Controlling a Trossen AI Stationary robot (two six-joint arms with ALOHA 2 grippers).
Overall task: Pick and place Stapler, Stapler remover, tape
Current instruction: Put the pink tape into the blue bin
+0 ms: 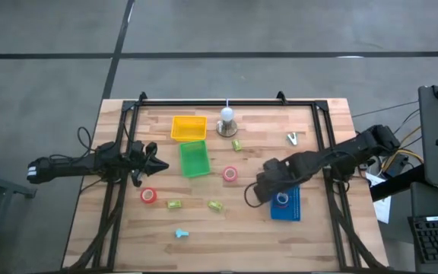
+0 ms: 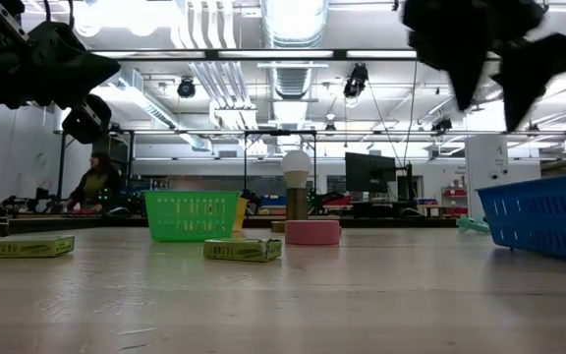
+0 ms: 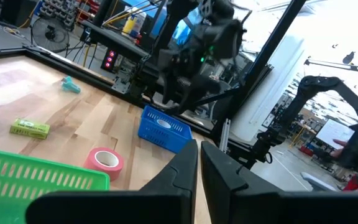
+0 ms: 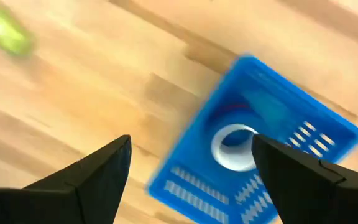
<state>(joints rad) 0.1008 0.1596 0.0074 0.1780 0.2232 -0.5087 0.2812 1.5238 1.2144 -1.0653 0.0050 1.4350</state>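
we see the right gripper (image 1: pixel 254 193) hanging above the worktop (image 1: pixel 204 228), just beside the far-left corner of the blue tray (image 1: pixel 286 204). in its wrist view the two fingers (image 4: pixel 98 171) stand wide apart with nothing between them, and below them a blue-and-white tape roll (image 4: pixel 235 147) lies inside the blue tray (image 4: pixel 328 134); a red shape beside it in the tray is too blurred for us to name.

the left gripper (image 1: pixel 155 163) waits at the left side, just beside the green tray (image 1: pixel 195 159). its fingers (image 3: pixel 182 171) are nearly together, a thin gap between them, holding nothing.

a red tape roll (image 1: pixel 230 174) sits on the bare wood between the green tray and the right gripper; another red roll (image 1: pixel 149 195) lies near the left arm. three small yellow-green items (image 1: pixel 174 204) are scattered around, and a small metal piece (image 1: pixel 292 138) lies near the far right; we cannot tell from here which is the stapler or the remover. a yellow tray (image 1: pixel 188 127) and a lamp bulb (image 1: pixel 227 116) stand at the far edge. in the low view both grippers are cut off at the top.
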